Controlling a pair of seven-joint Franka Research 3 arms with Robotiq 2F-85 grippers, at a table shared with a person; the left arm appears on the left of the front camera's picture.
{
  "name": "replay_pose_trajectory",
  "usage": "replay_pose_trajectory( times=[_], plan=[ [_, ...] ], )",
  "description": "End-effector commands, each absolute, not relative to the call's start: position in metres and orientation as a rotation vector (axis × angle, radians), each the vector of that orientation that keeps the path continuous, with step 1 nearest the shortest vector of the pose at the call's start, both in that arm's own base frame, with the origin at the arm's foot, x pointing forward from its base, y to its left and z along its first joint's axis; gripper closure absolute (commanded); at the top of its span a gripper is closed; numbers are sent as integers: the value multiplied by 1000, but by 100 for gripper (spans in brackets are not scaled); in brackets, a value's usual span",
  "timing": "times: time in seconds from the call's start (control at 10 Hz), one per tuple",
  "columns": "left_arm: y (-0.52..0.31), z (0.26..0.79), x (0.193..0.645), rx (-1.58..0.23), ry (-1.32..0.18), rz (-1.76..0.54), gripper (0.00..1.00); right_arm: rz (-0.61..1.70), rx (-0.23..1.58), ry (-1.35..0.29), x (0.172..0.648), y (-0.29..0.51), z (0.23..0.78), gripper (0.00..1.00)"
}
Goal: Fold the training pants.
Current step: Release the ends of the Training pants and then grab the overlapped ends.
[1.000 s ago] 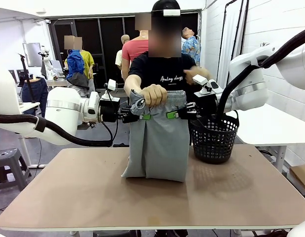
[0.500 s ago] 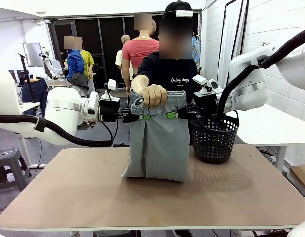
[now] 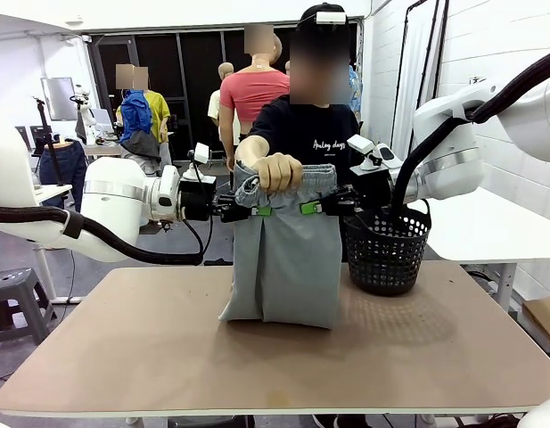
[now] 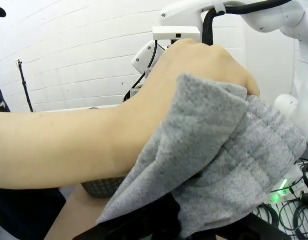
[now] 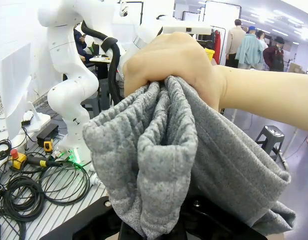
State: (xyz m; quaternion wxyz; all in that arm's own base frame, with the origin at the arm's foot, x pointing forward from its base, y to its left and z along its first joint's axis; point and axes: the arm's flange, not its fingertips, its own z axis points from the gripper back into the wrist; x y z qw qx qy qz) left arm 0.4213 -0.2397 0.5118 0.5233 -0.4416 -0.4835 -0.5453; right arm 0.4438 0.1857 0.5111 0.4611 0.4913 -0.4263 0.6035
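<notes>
Desk, near side: the brown desk point(image 3: 123, 357) runs from the robot's side across to the person.

Desk, middle: the light grey training pants point(image 3: 283, 267) hang upright, waistband at the top. Their lower end rests on the desk in a soft rounded fold. The two legs lie side by side with a seam line between them.

Left of the pants: the left gripper point(image 3: 253, 210) comes in level from the picture's left. Its fingers are closed on the cloth just below the waistband, a green pad pressed against the grey jersey. In the left wrist view the fabric drapes down over the black fingers.

Right of the pants: the right gripper point(image 3: 312, 208) reaches in level from the picture's right at the same height. Its fingers are pinched on the cloth below the waistband, with a green pad showing. In the right wrist view gathered folds of jersey drop between the fingers.

Above the grippers: the person's hand point(image 3: 276, 172) is a closed fist around the bunched waistband, between the two grippers and nearer the left one.

Desk, far right: a black mesh basket point(image 3: 386, 254) stands upright just beside the pants' right edge, behind the right gripper. I cannot tell whether the two touch.

Far side: the person in a black T-shirt point(image 3: 310, 134) with white print stands behind the pants, forearm stretched toward the robot.
</notes>
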Motion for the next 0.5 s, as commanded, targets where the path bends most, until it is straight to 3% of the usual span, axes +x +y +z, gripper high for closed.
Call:
replay_pose_trajectory(
  times=[0.0, 0.3, 0.4],
  plan=[
    [-240, 516, 421, -1064, -1176, -1288, 100, 1479, 1232, -1075, 442, 186, 510, 100],
    [-240, 516, 421, -1064, -1176, -1288, 100, 1479, 1232, -1075, 442, 186, 510, 100],
    [-240, 512, 421, -1057, -1158, -1306, 98, 1485, 1209, -1049, 444, 186, 511, 88]
  ],
)
